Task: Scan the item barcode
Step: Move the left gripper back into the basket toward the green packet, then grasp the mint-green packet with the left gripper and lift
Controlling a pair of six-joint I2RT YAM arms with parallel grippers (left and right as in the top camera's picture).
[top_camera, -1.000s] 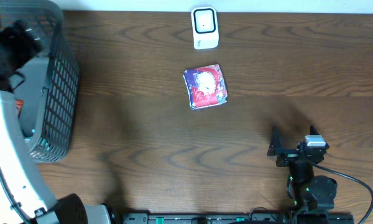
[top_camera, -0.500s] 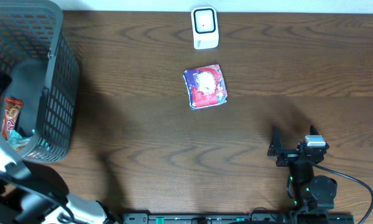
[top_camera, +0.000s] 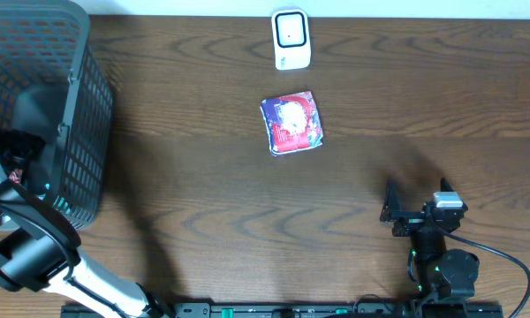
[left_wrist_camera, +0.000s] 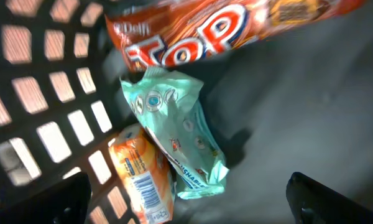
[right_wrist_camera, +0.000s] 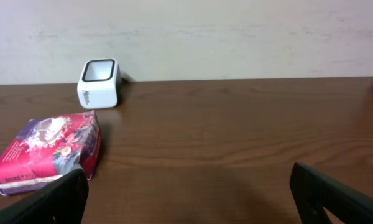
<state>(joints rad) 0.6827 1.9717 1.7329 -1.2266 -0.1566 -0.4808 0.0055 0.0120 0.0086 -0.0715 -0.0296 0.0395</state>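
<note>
a dark grey plastic mesh basket [top_camera: 84,115] stands at the left edge of the scene. the left gripper [left_wrist_camera: 188,186] hangs inside it, jaws spread wide and empty, over a long orange snack wrapper [left_wrist_camera: 193,37], a crinkled mint green packet [left_wrist_camera: 174,137] and a small orange carton [left_wrist_camera: 140,174] with a barcode. these lie piled and touching, so a closing grip may catch two, or snag the mesh wall. the white box-shaped scanner [top_camera: 291,40] sits far centre, well apart from the basket; a flat red and purple packet [top_camera: 291,122] lies just near of it. the right gripper [right_wrist_camera: 189,193] rests near right, spread, empty. overhead, the white and black left arm [top_camera: 31,256] hides the basket's contents; the wrapper runs out of frame.
</note>
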